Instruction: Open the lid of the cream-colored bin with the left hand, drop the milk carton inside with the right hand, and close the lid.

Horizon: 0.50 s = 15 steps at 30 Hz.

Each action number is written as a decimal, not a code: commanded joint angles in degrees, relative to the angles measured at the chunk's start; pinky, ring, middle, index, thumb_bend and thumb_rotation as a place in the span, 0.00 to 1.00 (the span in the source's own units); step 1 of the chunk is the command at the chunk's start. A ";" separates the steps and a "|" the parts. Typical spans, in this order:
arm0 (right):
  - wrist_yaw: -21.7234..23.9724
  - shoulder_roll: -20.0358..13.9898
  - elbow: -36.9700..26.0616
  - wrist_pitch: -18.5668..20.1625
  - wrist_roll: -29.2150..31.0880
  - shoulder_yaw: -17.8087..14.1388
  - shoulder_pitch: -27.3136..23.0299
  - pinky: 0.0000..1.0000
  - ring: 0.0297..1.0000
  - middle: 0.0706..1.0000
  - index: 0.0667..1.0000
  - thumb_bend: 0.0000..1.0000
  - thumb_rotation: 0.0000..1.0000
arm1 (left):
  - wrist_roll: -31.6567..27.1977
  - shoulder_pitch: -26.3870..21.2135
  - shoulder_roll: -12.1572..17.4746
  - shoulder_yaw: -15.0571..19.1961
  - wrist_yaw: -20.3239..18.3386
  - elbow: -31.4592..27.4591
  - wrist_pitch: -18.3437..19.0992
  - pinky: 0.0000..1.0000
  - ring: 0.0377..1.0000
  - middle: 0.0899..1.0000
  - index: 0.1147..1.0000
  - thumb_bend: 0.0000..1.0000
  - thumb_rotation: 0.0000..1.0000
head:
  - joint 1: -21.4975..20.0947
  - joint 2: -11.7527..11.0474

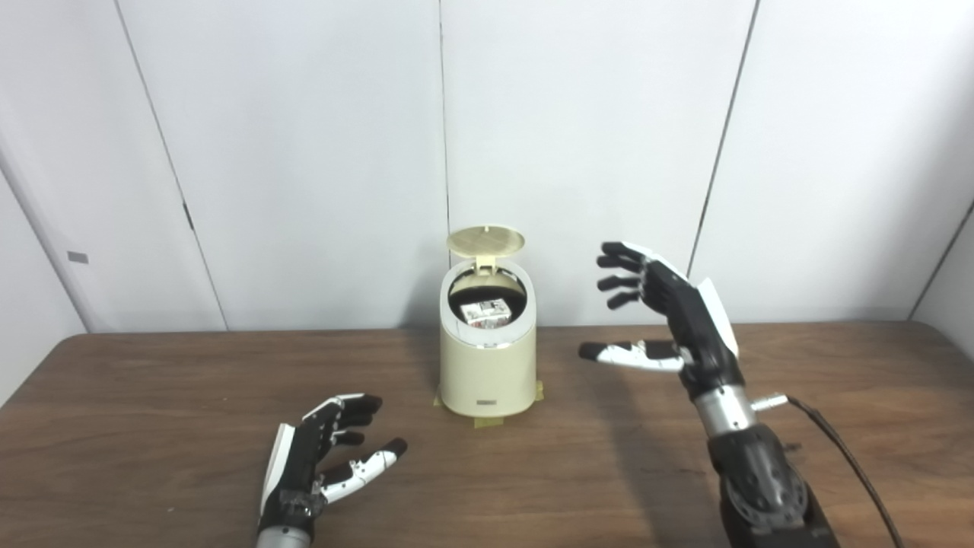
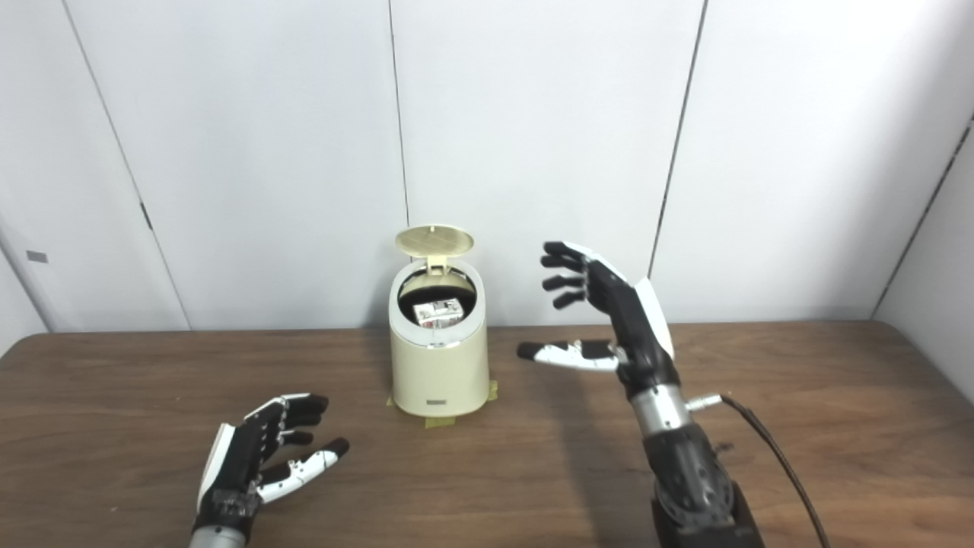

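The cream-colored bin stands at the middle of the table, taped down at its base. Its round lid is raised, tilted back on its hinge. Inside the dark opening lies the milk carton, white with printed sides. My right hand is held up to the right of the bin, open, fingers spread, holding nothing. My left hand rests low near the table's front left, open and empty, well short of the bin.
The brown wooden table runs across the whole view. White wall panels stand close behind the bin. A black cable trails from my right wrist toward the lower right.
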 commanded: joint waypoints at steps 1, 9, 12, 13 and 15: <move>3.44 -0.67 -3.56 1.58 4.46 0.35 0.27 0.55 0.67 0.78 0.78 0.77 0.08 | 0.33 -0.96 0.58 0.08 0.43 -1.39 -2.24 0.65 0.70 0.71 0.68 0.71 0.14 | 0.15 0.04; 7.01 0.72 -7.70 5.36 8.32 1.22 5.71 0.58 0.70 0.81 0.83 0.82 0.23 | -1.39 -1.46 0.64 -0.19 -0.54 -3.56 -5.42 0.63 0.72 0.77 0.82 0.74 0.24 | 0.36 -0.31; 6.40 1.76 -7.44 5.82 8.79 0.76 6.55 0.57 0.71 0.82 0.84 0.81 0.24 | -1.38 -2.82 1.02 -0.67 -1.49 -4.50 -4.30 0.65 0.77 0.82 0.88 0.80 0.30 | 0.17 -0.47; 6.44 1.89 -7.19 5.81 8.85 0.62 6.51 0.56 0.71 0.82 0.84 0.80 0.23 | -1.36 -3.62 1.20 -0.78 -1.87 -4.62 -3.85 0.66 0.77 0.82 0.89 0.82 0.31 | 0.26 -0.78; 6.39 2.17 -6.59 5.44 9.08 0.23 6.42 0.56 0.71 0.81 0.84 0.80 0.22 | -1.40 -5.71 1.66 -0.87 -2.81 -4.67 -3.06 0.68 0.79 0.83 0.89 0.84 0.33 | 0.47 -0.95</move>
